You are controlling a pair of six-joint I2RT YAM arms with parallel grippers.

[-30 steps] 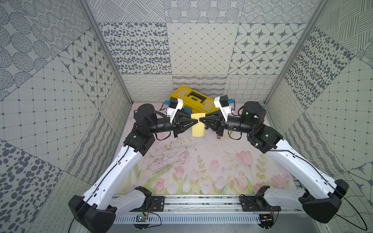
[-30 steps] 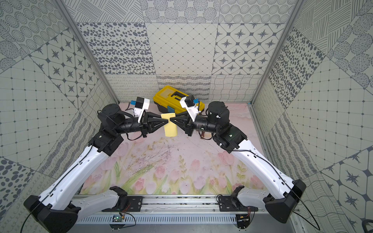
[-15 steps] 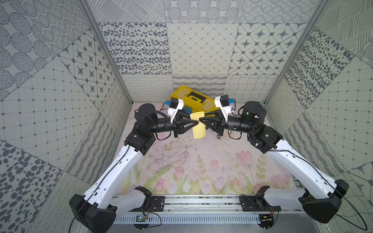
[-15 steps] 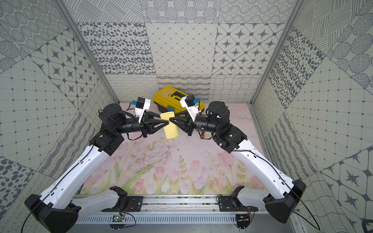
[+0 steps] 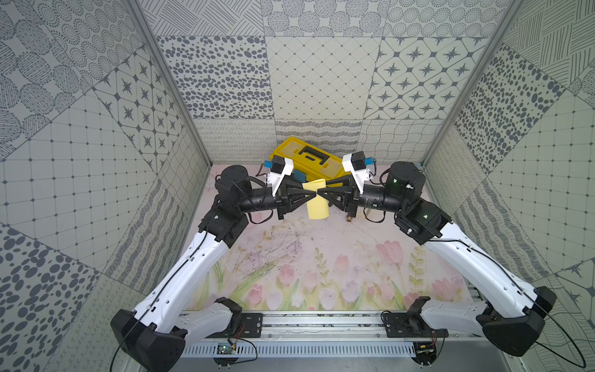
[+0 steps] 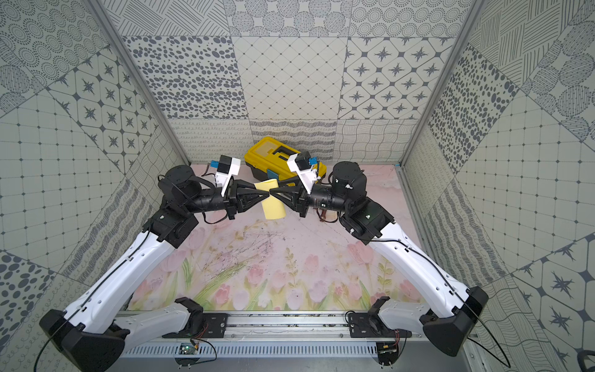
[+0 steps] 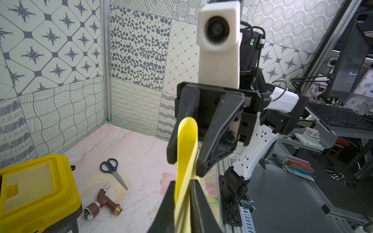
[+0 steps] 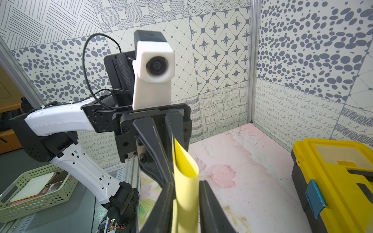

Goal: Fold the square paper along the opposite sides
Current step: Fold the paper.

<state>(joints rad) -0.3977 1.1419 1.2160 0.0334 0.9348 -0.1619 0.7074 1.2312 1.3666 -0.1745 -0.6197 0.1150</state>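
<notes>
Yellow square paper point(image 5: 317, 207), smoothly looped

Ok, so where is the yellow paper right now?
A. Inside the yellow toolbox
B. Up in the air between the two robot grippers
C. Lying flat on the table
B: the square paper hangs bent over above the table, right where the tips of the left gripper and the right gripper meet.

Floral tabletop point(image 5: 322, 264) bears yellow toolbox point(image 5: 306, 157), scissors point(image 7: 114, 169) and brown tap point(image 7: 103, 203).
</notes>
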